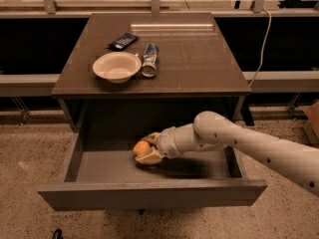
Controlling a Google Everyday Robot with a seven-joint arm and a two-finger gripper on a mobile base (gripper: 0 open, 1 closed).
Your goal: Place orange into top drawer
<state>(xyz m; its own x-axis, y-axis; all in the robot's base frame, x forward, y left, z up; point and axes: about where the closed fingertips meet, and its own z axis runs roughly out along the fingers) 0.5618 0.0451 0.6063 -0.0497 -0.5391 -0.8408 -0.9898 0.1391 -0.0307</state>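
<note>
The top drawer [149,195] is pulled open under the dark table [199,68]. The orange [141,148] is inside the drawer, low over its floor near the middle. My gripper [147,149] reaches in from the right, with its fingers [149,158] around the orange, one above and one below it. My white arm [249,146] crosses the drawer's right side. Whether the orange rests on the drawer floor I cannot tell.
On the tabletop stand a white bowl [116,66], a can lying on its side [149,59] and a dark flat packet [123,41]. A rail [149,4] runs behind the table. A cable [263,39] hangs at the right.
</note>
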